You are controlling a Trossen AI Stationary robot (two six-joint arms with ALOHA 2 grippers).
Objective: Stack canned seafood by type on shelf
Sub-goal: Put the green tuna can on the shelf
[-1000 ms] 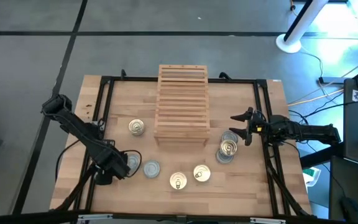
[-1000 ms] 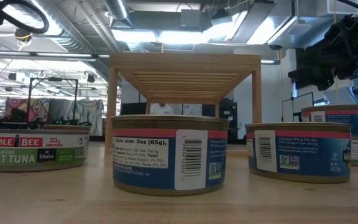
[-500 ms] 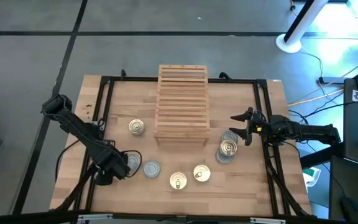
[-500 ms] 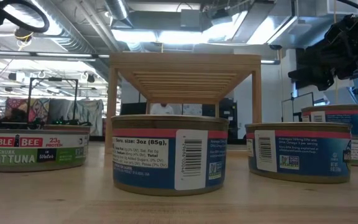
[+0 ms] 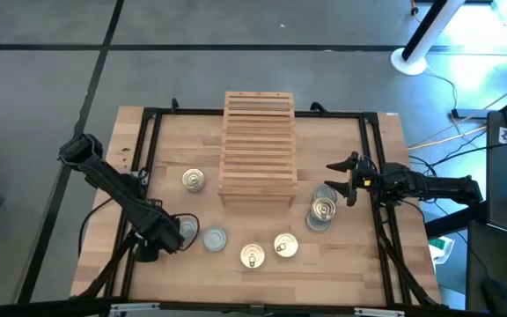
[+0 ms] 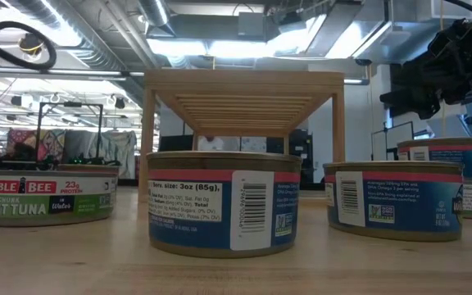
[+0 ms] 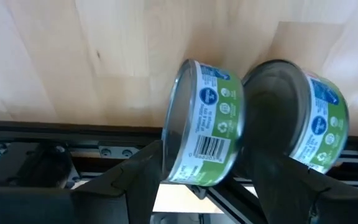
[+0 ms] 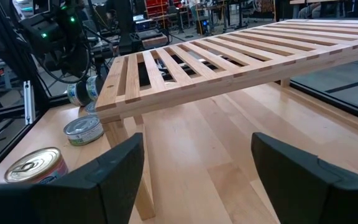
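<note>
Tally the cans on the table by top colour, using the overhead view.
Gold-top cans: 4
Silver-grey-top cans: 4, two of them partly covered in the right-hand cluster
Total: 8 cans visible

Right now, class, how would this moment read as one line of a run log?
left tool: at green-labelled can | right tool: open, empty, beside shelf | shelf: no cans on it yet
</note>
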